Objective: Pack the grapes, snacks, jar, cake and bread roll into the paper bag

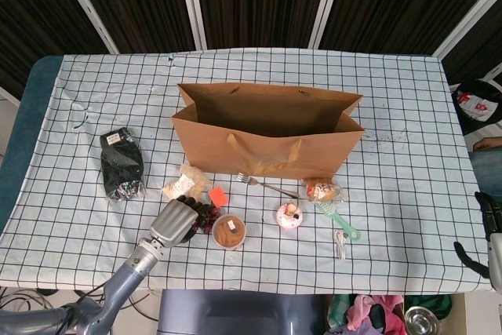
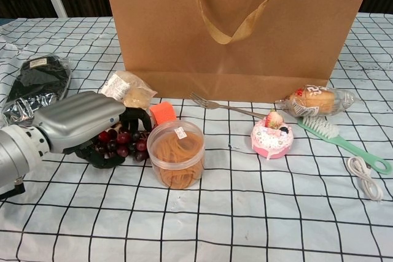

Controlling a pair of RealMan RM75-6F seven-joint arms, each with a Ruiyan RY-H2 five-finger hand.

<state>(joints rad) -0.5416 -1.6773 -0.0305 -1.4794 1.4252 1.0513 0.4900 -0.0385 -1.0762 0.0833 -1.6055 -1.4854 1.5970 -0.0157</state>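
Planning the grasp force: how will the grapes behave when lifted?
The grapes under the left robot hand look like a loose bunch, so probably floppy. Round berries may roll if they detach. Likely bruised by hard squeezing.

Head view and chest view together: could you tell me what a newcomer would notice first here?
The big brown paper bag stands open mid-table. In front of it, the left hand is closed over the dark grapes, beside the clear jar. The pink cake sits further right.
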